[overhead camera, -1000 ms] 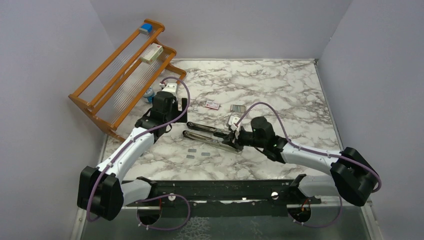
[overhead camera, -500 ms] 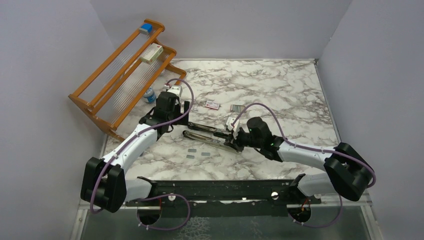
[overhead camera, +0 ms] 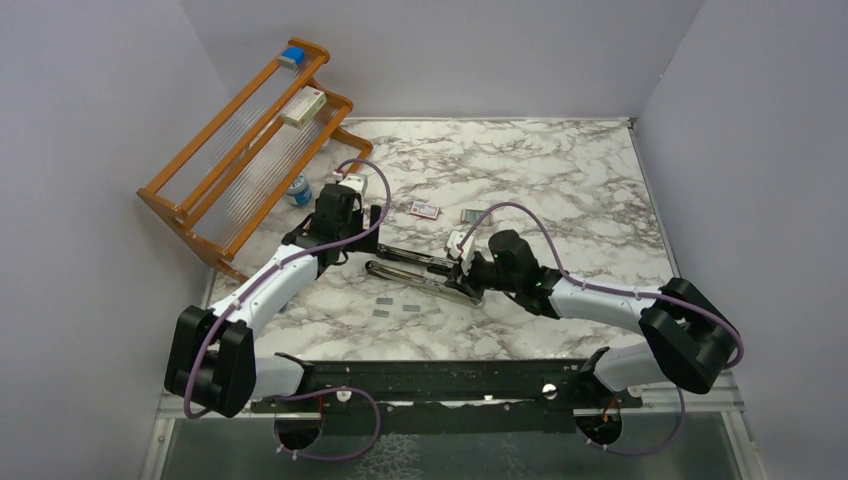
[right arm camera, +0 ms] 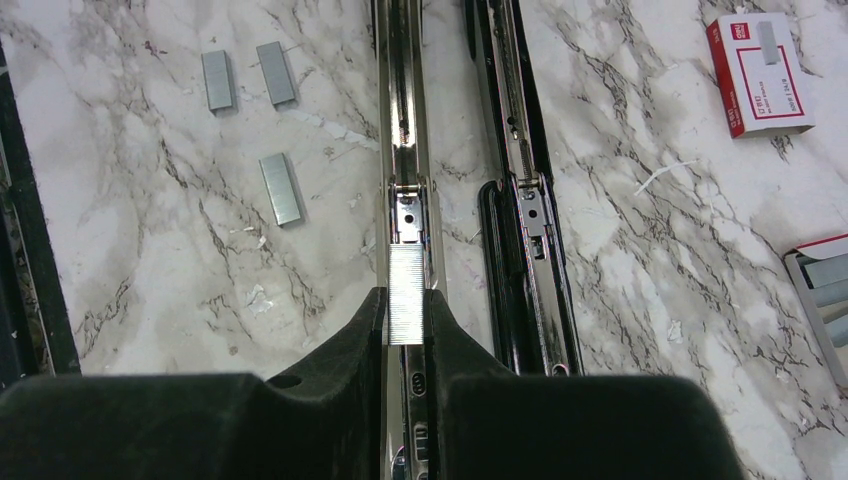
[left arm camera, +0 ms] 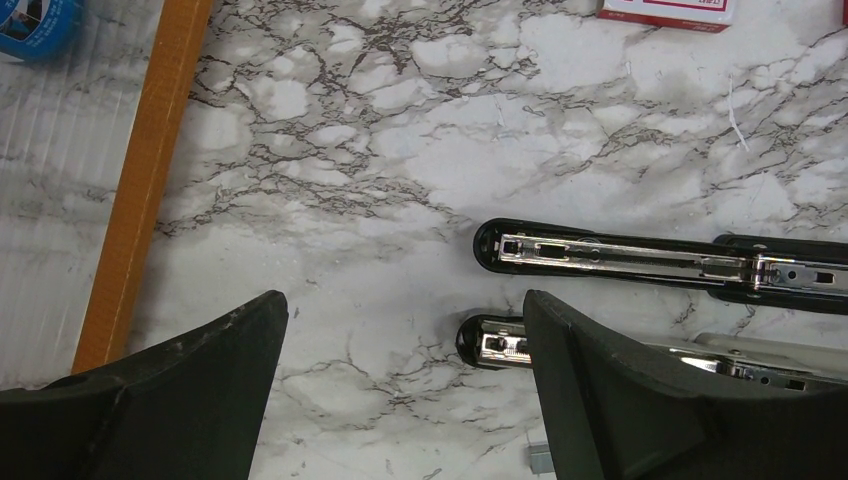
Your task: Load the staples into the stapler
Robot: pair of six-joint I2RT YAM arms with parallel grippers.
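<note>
**Strip at the rail, right arm advanced**

Change over the last second, top view: the right arm's wrist has crept left along the stapler. The left arm's wrist has shifted slightly toward the front of the counter.

Right end effector is clamped on one staple strip. The strip sits in line with the silver rail, its front end just behind the small metal block in the channel. Judgement: seating is under way; the strip is not yet released.

Left end effector has its fingers spread wide and holds nothing. It hovers near the stapler's far tip, which lies opened flat.

Clearances:
- The black cover arm lies just beside the rail, parallel to it. A sideways slip would meet it.
- Three loose strips lie on the other side, well apart from the rail.
- The packet and tray are out of the path.
- The wooden rack stands beside the left fingers. Bare counter lies between them.
</note>
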